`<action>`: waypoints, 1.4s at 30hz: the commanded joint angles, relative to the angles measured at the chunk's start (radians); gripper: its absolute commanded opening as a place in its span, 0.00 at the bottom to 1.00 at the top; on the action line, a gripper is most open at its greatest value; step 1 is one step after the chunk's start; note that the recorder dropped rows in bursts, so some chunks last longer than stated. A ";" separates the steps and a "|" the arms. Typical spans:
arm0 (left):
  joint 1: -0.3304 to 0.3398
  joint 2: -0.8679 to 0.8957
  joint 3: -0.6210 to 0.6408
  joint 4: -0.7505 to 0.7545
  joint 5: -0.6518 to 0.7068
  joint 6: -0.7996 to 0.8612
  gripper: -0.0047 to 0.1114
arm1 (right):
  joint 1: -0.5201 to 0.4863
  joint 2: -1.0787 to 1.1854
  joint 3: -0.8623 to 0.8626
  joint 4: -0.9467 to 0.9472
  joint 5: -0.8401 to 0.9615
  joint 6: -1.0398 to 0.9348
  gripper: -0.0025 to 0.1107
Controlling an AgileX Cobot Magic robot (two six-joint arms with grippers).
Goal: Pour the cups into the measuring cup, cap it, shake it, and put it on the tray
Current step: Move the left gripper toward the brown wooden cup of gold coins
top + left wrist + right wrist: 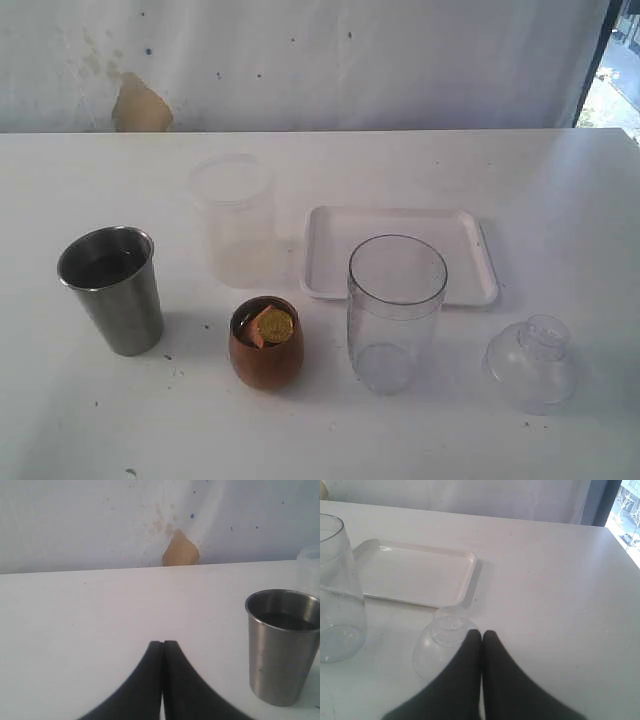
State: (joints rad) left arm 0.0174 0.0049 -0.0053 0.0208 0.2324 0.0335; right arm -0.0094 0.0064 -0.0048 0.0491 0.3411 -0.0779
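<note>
The left hand (163, 645) has its two fingers pressed together and holds nothing. It hangs well above the bare white counter (100, 610). Near it stands the steel cup (282, 645), upright, dark inside.

The right hand (481, 634) is closed tight in the same way and carries nothing. Its tips are well above and short of a clear domed lid (442, 640), which rests with the neck up. Beyond the lid lies the tray (415, 572). The measuring cup (335, 595) stands upright and open at the tray's near rim; I cannot tell if they touch.

The copper cup (266, 345) stands between the steel cup and the measuring cup, with a gold-coloured piece (274, 325) in it. Behind it is a frosted tub (236, 220).

The counter has small dark specks. A broad bare strip runs behind the tray up to the white wall (400, 60), which has a tan patch (140, 105). A window (620, 70) shows at the far right corner.
</note>
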 commanded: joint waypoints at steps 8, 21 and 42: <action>-0.007 -0.005 0.005 -0.012 -0.021 0.000 0.04 | -0.002 -0.006 0.005 0.001 -0.005 0.003 0.02; -0.007 -0.005 -0.008 -0.328 -0.464 -0.319 0.07 | -0.002 -0.006 0.005 0.001 -0.005 0.003 0.02; -0.007 0.824 -0.148 0.980 -1.238 -0.975 0.79 | -0.002 -0.006 0.005 0.001 -0.005 0.003 0.02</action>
State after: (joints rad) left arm 0.0174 0.7663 -0.1476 0.9373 -0.9018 -0.9599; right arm -0.0094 0.0064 -0.0048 0.0491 0.3411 -0.0779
